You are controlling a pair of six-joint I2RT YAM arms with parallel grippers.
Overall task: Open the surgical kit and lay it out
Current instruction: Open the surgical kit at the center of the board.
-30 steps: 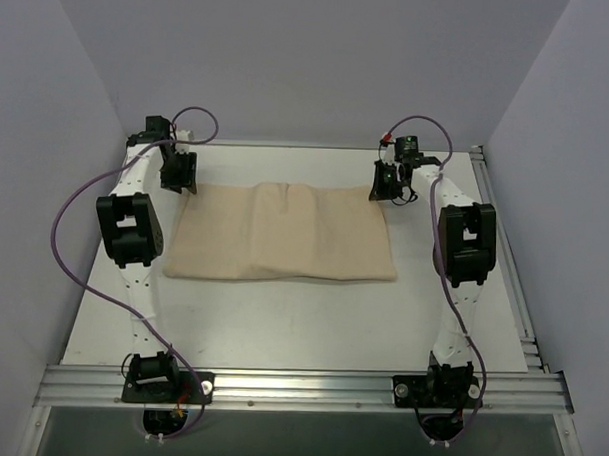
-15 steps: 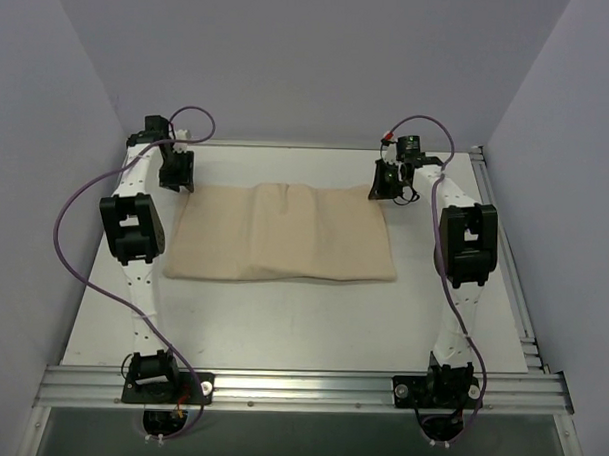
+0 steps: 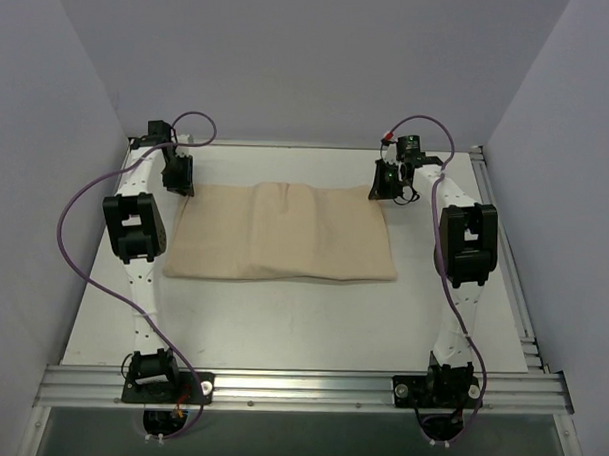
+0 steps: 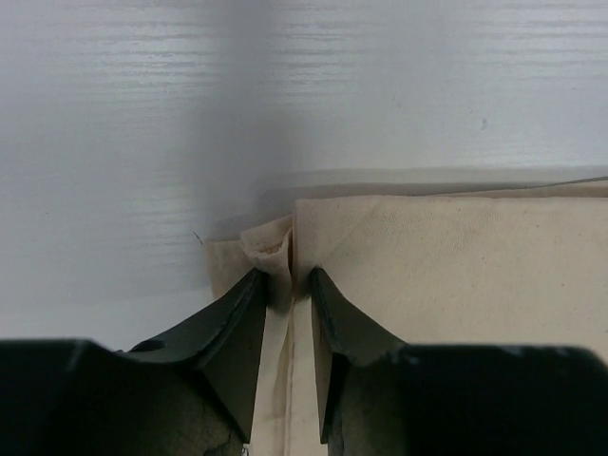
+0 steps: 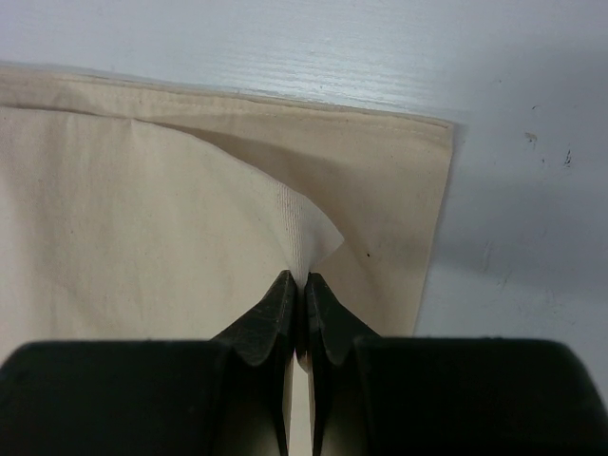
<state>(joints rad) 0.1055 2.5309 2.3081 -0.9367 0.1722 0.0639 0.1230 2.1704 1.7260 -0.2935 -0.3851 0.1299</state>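
The surgical kit [image 3: 284, 232] lies folded shut as a beige cloth wrap in the middle of the white table; whatever is inside is hidden. My left gripper [image 3: 180, 183] sits at the wrap's far left corner. In the left wrist view its jaws [image 4: 287, 277] pinch a bunched fold of the cloth [image 4: 456, 256]. My right gripper [image 3: 383, 190] is at the far right corner. In the right wrist view it [image 5: 303, 279] is shut on a lifted flap of the top layer [image 5: 142, 209], which peels up off the layer beneath.
Grey walls close in the table [image 3: 301, 318] on the left, back and right. An aluminium rail [image 3: 299, 388] with both arm bases runs along the near edge. Purple cables [image 3: 74, 240] loop beside each arm.
The left gripper's jaws have narrowed onto the far left corner of the cloth, and the left arm's wrist has come down slightly. The right gripper and the wrap have stayed put.
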